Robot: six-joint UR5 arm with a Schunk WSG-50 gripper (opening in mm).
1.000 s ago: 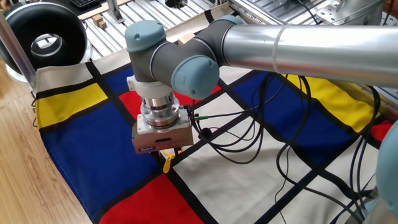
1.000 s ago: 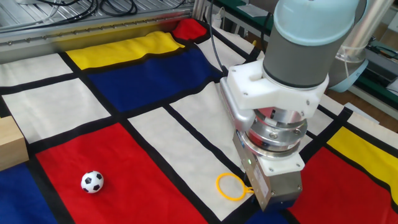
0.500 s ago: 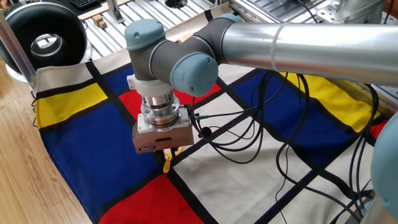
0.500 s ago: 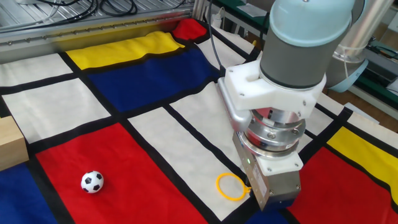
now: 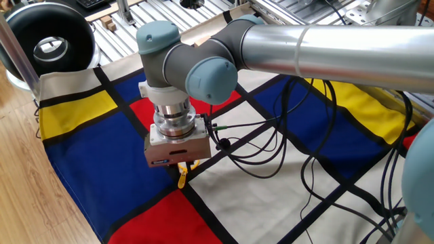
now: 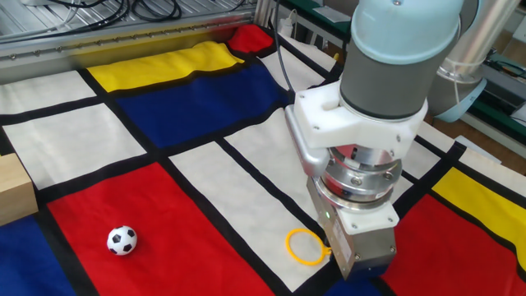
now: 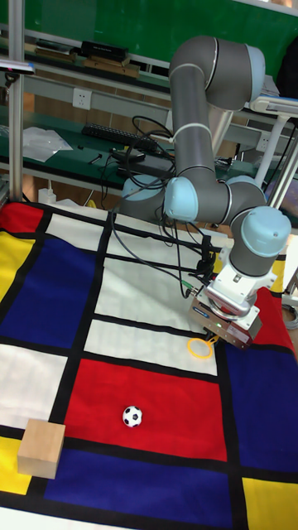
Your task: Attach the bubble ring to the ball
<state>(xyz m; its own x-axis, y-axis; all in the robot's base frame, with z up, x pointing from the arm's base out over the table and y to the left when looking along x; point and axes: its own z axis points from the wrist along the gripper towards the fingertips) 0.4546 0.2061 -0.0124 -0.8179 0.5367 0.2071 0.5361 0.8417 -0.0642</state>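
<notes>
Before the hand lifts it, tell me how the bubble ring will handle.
The bubble ring is a thin plastic hoop, so probably very light and slightly bendy. Lying flat on the cloth, it looks unlikely to roll, though the hand could skid it sideways.

no text, label, brand or number can be read in any view.

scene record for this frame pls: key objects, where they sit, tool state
ring: yellow bubble ring flat on cloth, white panel by a black stripe
ring handle: runs under the tool
tool: low over the handle; fingers hidden, grip cannot be told
ball: small soccer ball on red panel, apart from ring
block: wooden block at cloth corner
cables: black cables trailing across cloth
</notes>
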